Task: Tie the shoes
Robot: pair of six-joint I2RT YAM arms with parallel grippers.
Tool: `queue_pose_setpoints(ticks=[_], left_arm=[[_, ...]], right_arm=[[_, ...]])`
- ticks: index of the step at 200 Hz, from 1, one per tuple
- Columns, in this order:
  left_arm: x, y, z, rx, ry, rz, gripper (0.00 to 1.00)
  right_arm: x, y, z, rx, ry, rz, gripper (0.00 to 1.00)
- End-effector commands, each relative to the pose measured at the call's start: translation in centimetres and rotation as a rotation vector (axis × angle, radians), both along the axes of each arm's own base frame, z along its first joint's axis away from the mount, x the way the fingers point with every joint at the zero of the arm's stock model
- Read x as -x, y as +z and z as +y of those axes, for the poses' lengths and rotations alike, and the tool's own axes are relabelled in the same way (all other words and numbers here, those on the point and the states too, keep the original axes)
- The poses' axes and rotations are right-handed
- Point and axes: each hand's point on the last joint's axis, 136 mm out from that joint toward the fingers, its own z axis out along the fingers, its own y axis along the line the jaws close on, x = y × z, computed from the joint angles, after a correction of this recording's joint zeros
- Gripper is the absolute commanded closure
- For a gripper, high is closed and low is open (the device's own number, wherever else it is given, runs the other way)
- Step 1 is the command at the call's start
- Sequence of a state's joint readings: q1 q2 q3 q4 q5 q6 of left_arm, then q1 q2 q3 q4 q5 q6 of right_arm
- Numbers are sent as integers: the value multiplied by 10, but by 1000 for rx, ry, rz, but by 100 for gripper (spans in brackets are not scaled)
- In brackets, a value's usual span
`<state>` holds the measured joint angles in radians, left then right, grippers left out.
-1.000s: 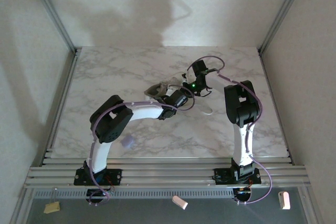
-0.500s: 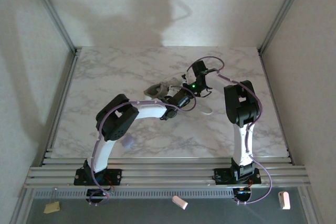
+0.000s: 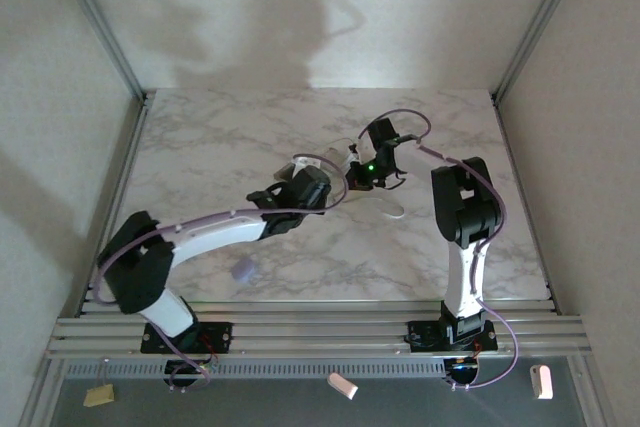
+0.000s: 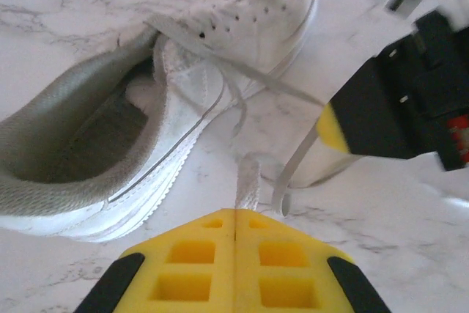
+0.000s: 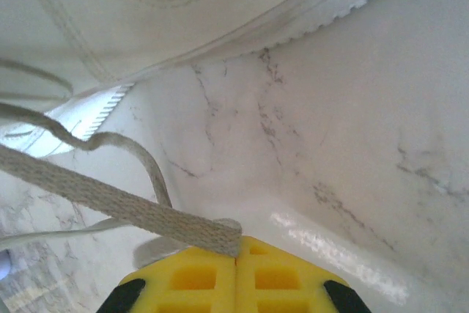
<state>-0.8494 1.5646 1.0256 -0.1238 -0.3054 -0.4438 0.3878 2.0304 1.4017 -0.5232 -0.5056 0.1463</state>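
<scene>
Left wrist: left gripper (image 4: 234, 219) pinches lace (image 4: 248, 179) by sneaker (image 4: 220, 42); right gripper (image 5: 236, 253) pinches second lace (image 5: 110, 199)

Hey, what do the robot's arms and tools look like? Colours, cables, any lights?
The left arm and right arm have white links, black joints and thin purple cables looped alongside. A green light glows near the right wrist. The left tool and right tool have yellow pads with square recesses, black at the outer edges.

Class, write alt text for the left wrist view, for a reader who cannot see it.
The left gripper, jaws shut, pinches a white lace end beside a white sneaker on a marble table; a second lace runs taut to the right gripper.
</scene>
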Motion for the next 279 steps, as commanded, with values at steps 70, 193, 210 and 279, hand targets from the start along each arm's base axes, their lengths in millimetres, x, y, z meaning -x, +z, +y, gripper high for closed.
queue_pose_setpoints(ticks=[70,193,210,279], left_arm=[[41,-2,37,254,26,32,100],[50,-8,39,311,0,41,100],[50,-9,38,308,-3,45,100],[46,9,57,261,64,-7,100]], right_arm=[[43,32,-108,457,-309,-174,37],[45,-29,-127,558,-379,-21,45],[46,-36,-128,549,-383,0,48],[45,-39,-137,579,-375,14,89]])
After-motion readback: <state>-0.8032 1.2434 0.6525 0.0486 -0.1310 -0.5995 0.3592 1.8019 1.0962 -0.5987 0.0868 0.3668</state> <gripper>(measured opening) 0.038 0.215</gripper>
